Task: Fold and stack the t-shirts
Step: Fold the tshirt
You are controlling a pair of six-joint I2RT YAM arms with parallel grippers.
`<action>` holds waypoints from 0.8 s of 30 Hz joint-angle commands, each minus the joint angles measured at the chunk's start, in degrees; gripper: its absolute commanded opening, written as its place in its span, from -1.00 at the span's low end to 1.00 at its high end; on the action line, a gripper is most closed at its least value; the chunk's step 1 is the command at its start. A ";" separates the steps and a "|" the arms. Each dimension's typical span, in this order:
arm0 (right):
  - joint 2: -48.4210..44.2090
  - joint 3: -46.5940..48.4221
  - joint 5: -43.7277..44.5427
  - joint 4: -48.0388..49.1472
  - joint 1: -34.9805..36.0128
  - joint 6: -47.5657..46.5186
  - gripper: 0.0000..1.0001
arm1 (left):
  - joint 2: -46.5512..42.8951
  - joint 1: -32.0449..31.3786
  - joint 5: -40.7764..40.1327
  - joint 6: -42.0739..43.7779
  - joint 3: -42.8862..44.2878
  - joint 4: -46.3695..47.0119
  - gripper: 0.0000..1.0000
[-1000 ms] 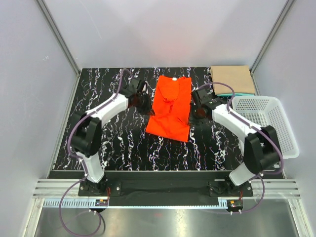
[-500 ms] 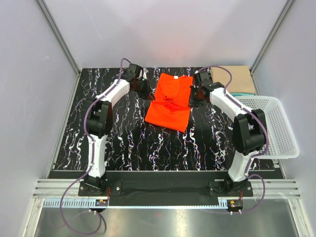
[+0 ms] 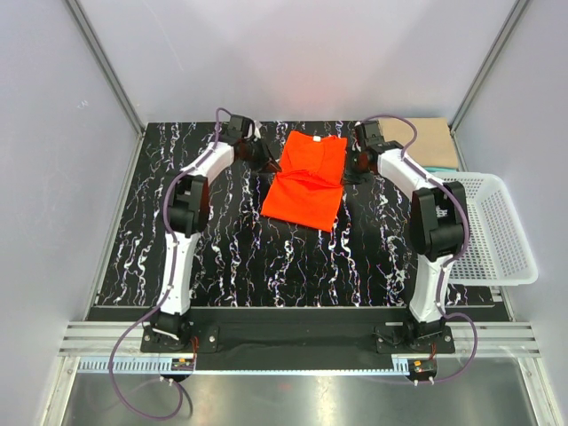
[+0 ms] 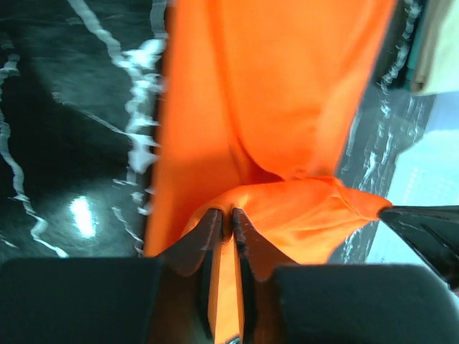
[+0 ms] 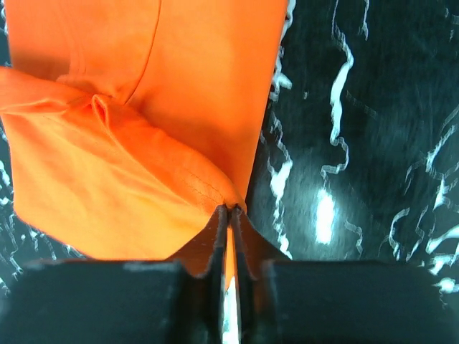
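Both arms now reach farther back, left gripper point(image 3: 267, 161) and right gripper point(image 3: 349, 169) each clamped on the orange t-shirt point(image 3: 306, 188) hem, so the lengthwise fold looks nearly complete.

The orange-red t-shirt point(image 3: 306, 177) is one bright, even colour with no print, broken only by a small white neck label point(image 3: 313, 139). In the wrist views its creases show as deeper orange shadows, with a line of same-coloured stitching along one hem. The bench point(image 3: 231, 248) is glossy black, streaked all over with white marble-like veins, a few of them faintly lilac. The tan shirt point(image 3: 439, 140) is plain, and the teal shirt point(image 3: 435, 168) shows only as a thin sliver. The basket point(image 3: 501, 253) is white mesh. The left pincer point(image 4: 224, 215) and right pincer point(image 5: 229, 209) are black. The arms point(image 3: 202, 169) are white with black joints, and their cables point(image 3: 124, 390) are dull purple. The walls point(image 3: 53, 133) are pale grey-lilac.
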 commanded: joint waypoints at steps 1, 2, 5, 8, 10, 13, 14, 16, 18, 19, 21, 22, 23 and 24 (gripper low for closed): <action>2.70 4.96 -2.02 2.50 -1.22 -1.07 -0.72 | 1.09 1.45 1.78 -2.44 2.37 3.65 -0.67; 3.31 5.67 -2.20 2.15 -1.40 -1.07 -0.58 | 1.09 1.88 1.69 -2.53 2.28 3.92 -0.64; 4.72 8.48 -1.24 0.14 -1.58 -1.33 -0.20 | -1.26 2.59 -0.23 -2.09 1.14 4.36 -0.29; 3.15 8.05 -0.18 -0.75 -1.58 -0.81 -0.07 | -6.63 2.77 -6.36 1.24 -1.93 3.49 0.07; 1.57 6.91 0.09 -1.89 -1.49 0.07 -0.01 | -11.09 2.77 -9.02 3.87 -4.65 3.13 0.25; -1.86 3.06 -0.53 -3.65 -1.49 0.77 0.11 | -16.20 2.59 -12.88 7.31 -9.84 -0.10 0.26; -3.00 1.82 -1.92 -4.00 -1.58 0.95 0.13 | -17.53 2.33 -13.68 8.01 -13.51 -0.64 0.26; -5.81 -1.69 -4.38 -4.79 -1.58 1.30 0.18 | -21.56 1.80 -14.13 9.68 -18.18 -0.74 0.24; -9.23 -4.77 -6.15 -5.06 -1.58 1.65 0.18 | -24.12 0.40 -13.95 10.74 -26.17 1.01 0.23; -10.56 -8.27 -6.59 -4.62 -1.58 1.83 0.18 | -26.48 -0.13 -13.78 11.00 -28.81 1.72 0.22; -14.24 -11.19 -7.73 -3.48 -1.58 1.83 0.18 | -28.08 -1.27 -13.69 11.09 -35.32 4.43 0.21; -15.39 -13.38 -7.82 -3.04 -1.67 1.83 0.18 | -28.87 -1.62 -12.82 11.09 -36.99 5.23 0.21; -16.45 -14.36 -8.34 -2.95 -1.58 1.92 0.17 | -28.88 -1.63 -12.20 11.09 -39.01 5.67 0.20; -18.29 -15.15 -8.70 -2.77 -1.49 2.00 0.17 | -28.79 -1.72 -11.32 11.18 -39.64 6.55 0.19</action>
